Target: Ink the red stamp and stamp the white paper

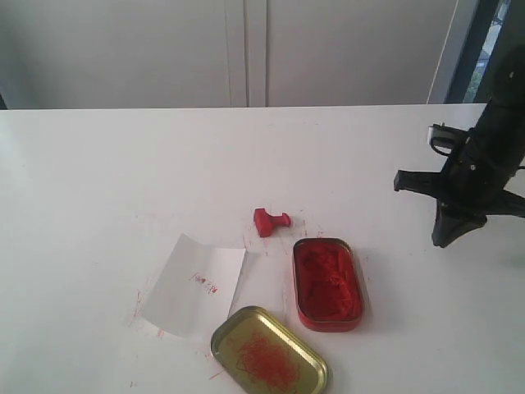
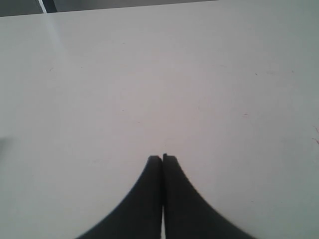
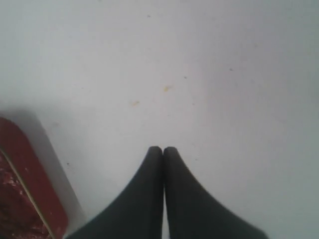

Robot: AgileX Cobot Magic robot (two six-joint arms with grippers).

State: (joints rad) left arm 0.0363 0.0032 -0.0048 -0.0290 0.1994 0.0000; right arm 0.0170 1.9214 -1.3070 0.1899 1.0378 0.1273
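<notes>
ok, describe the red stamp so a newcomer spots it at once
On the white tabletop, find the open oblong red ink tin. Just past its far-left corner lies the tiny solid red plastic stamp, tipped over. Far smaller than tin or gold oval lid: a block with a stubby handle.

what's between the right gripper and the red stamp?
Exterior view: only bare table between right gripper and red stamp; the open red tin sits just off that line.

The gold lid (image 1: 238, 328) is clipped at the lower edge (near rim only); the red mark (image 1: 205, 283) on the white paper (image 1: 184, 300) cannot be read.
</notes>
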